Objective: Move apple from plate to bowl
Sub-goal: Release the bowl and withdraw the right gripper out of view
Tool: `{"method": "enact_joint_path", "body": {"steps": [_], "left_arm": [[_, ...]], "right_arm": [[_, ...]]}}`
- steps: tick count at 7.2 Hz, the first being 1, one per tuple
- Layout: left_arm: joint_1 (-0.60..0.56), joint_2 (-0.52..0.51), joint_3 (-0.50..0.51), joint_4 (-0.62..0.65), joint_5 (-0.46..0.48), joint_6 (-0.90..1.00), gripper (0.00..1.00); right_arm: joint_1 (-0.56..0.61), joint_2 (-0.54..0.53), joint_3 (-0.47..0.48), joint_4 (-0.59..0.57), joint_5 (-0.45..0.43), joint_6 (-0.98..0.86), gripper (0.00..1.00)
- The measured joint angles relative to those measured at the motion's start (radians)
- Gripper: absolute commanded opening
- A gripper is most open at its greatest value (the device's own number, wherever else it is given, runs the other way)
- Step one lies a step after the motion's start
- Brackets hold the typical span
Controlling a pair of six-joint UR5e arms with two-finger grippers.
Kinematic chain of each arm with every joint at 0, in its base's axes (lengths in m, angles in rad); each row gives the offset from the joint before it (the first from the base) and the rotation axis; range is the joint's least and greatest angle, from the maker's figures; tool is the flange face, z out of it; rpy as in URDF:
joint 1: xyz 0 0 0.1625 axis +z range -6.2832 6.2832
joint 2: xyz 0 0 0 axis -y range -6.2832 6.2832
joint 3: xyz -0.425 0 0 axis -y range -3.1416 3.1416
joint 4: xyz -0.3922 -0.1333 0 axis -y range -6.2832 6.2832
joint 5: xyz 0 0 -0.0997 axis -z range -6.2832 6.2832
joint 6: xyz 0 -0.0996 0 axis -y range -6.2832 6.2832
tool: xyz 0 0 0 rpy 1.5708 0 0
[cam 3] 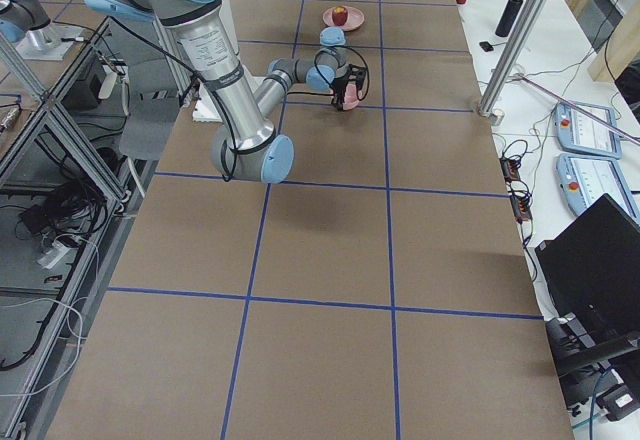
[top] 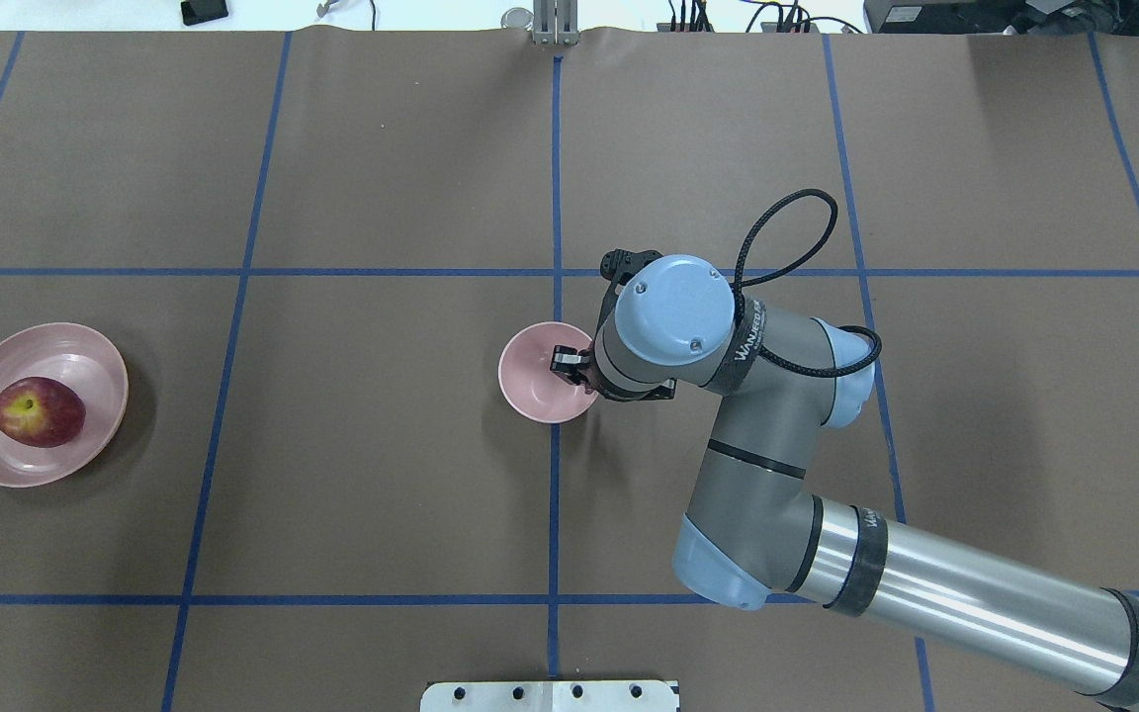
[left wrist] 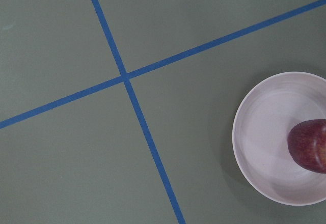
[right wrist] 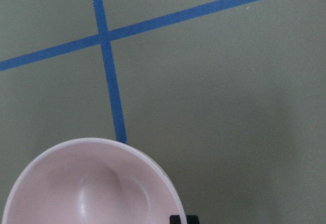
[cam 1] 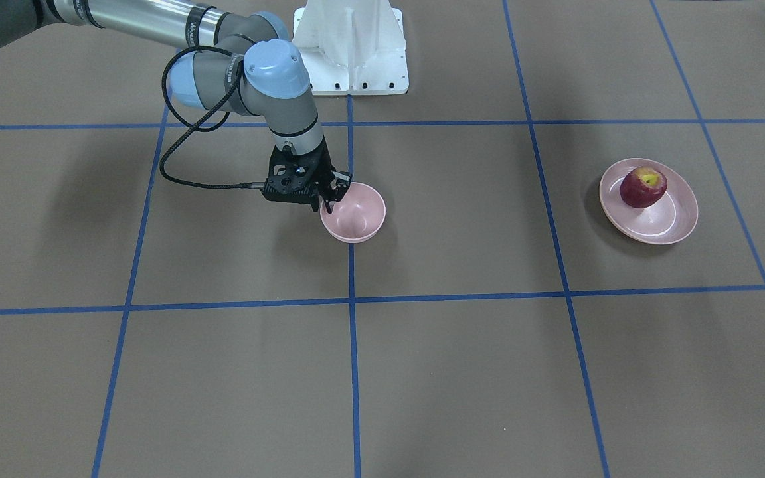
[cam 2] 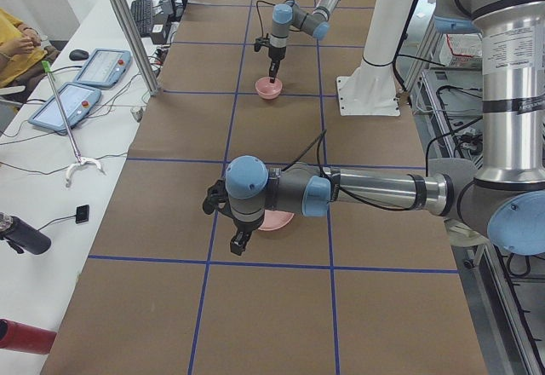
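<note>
A dark red apple with a yellow-green stem dimple (top: 39,411) sits, dimple up, on the wide, shallow pale pink plate (top: 70,348) at the far side of the brown tabletop (top: 382,475). The small, deep pale pink bowl (top: 533,384) meant to receive it stands empty near the middle, on a blue tape line (top: 555,198). In the overhead view the apple lies at 9 o'clock from the bowl, well apart from it, with bare tabletop between.

The right hand (cam 1: 333,199) is down at the bowl's 3 o'clock rim in that view. One finger appears to be inside the wall and one outside, but whether they pinch the rim cannot be told.

The left hand (cam 2: 241,240) shows only in the side view, hanging just beside the plate, and whether its jaws are apart or together cannot be told. Its wrist camera has the plate at 4 o'clock in its frame, with the apple cut by the right edge.

The left hand is much the nearer to the fruit, so the pickup looks to be its job. The apple is nearly round and has no long axis to line up with, though it looks almost as wide as the bowl, so the drop will likely need to be centred
</note>
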Motion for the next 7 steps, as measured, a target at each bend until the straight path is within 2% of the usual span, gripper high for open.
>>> {"method": "enact_joint_path", "body": {"steps": [2,4,6,7], "left_arm": [[0.000,0.000,0.000,-0.001,0.000,0.000,0.99],[0.000,-0.002,-0.003,-0.002,0.001,-0.002,0.99],[0.002,-0.008,-0.014,-0.002,0.002,-0.011,0.99],[0.010,-0.021,-0.027,-0.002,0.004,-0.047,0.99]], "right_arm": [[0.043,0.015,0.032,-0.017,0.026,-0.015,1.00],[0.136,0.015,0.081,-0.140,0.088,-0.144,1.00],[0.302,-0.010,0.109,-0.286,0.194,-0.435,1.00],[0.411,-0.057,0.112,-0.314,0.269,-0.637,1.00]]}}
